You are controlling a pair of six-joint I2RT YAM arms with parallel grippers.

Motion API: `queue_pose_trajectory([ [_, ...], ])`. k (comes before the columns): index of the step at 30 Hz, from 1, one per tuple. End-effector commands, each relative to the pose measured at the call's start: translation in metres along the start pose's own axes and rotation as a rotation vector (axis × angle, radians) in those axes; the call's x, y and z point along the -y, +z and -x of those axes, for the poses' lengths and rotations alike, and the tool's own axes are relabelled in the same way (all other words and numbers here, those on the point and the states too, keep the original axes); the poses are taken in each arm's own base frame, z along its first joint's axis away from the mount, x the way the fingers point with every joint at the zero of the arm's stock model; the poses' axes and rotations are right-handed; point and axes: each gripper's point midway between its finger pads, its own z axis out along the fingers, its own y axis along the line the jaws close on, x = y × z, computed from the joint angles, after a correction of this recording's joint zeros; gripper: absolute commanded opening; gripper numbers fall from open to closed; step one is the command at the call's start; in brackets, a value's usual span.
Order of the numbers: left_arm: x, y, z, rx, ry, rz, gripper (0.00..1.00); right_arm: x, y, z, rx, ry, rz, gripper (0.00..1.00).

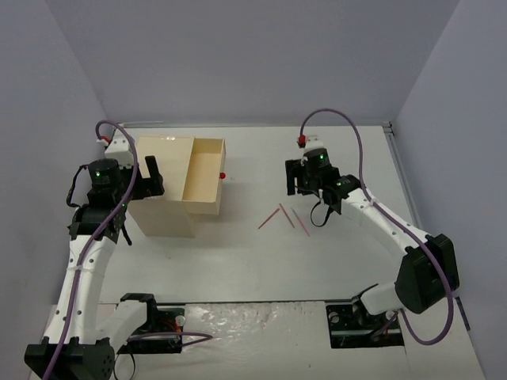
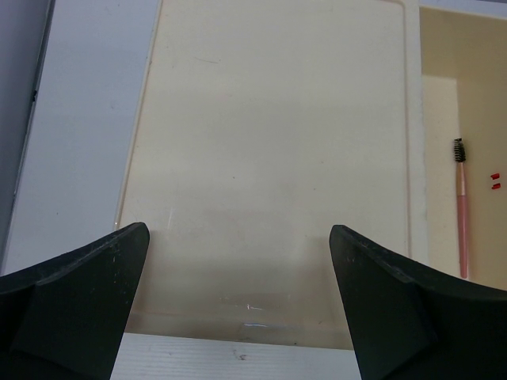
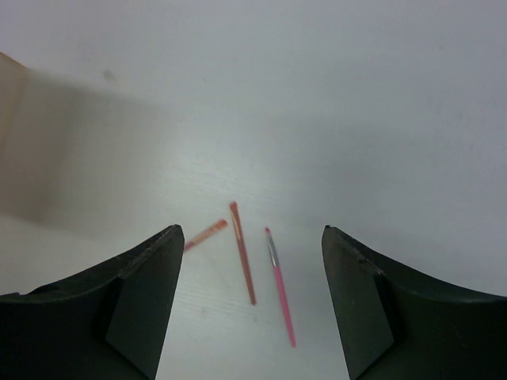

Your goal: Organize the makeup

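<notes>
Three thin makeup brushes lie loose on the white table: an orange one (image 3: 204, 235) (image 1: 269, 218), a reddish-brown one (image 3: 242, 253) (image 1: 286, 215) and a pink one (image 3: 280, 286) (image 1: 301, 222). My right gripper (image 3: 249, 305) (image 1: 304, 184) hovers above and just behind them, open and empty. A pink brush with a dark bristle tip (image 2: 460, 210) lies in the pulled-out drawer (image 1: 207, 176) of the cream box. Over the lid of that box (image 2: 269, 134) my left gripper (image 2: 238, 241) (image 1: 151, 177) is open and holds nothing. No other makeup shows.
The cream box (image 1: 166, 207) stands at the left of the table, its drawer drawn out to the right with a red knob (image 1: 223, 175) on its front. Grey walls close in the back and both sides.
</notes>
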Motion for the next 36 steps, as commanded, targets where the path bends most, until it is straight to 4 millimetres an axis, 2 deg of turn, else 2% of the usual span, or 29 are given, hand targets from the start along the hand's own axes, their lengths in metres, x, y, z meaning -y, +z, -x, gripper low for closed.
queue_pose_trajectory([
  [1, 0.003, -0.001, 0.022, 0.076, -0.009, -0.015, 0.97, 0.022, 0.003, -0.047, -0.118, -0.054, -0.035, 0.65],
  [5, 0.004, 0.0, 0.021, 0.072, -0.011, -0.016, 0.97, 0.031, 0.021, -0.077, -0.22, -0.083, -0.047, 0.59],
  [9, 0.003, 0.001, 0.02, 0.068, -0.011, -0.013, 0.97, 0.031, 0.038, -0.097, -0.302, -0.108, -0.037, 0.46],
  [14, 0.003, 0.002, 0.02, 0.066, -0.012, -0.012, 0.97, 0.024, 0.052, -0.112, -0.362, -0.123, 0.008, 0.36],
  [22, 0.004, 0.002, 0.02, 0.065, -0.01, -0.016, 0.97, 0.024, 0.064, -0.123, -0.406, -0.137, 0.011, 0.29],
  [25, 0.003, 0.002, 0.021, 0.066, -0.01, -0.014, 0.97, 0.025, 0.068, -0.133, -0.436, -0.139, 0.01, 0.28],
  [29, 0.003, 0.001, 0.021, 0.068, -0.01, -0.012, 0.97, 0.028, 0.071, -0.146, -0.473, -0.137, 0.004, 0.19],
  [31, 0.003, 0.001, 0.021, 0.068, -0.01, -0.012, 0.97, 0.029, 0.072, -0.149, -0.483, -0.133, 0.006, 0.11],
  [34, 0.003, 0.001, 0.02, 0.067, -0.008, -0.01, 0.97, 0.03, 0.071, -0.149, -0.484, -0.13, 0.005, 0.01],
  [36, 0.003, 0.001, 0.02, 0.067, -0.01, -0.011, 0.97, 0.034, 0.069, -0.147, -0.482, -0.127, -0.009, 0.0],
])
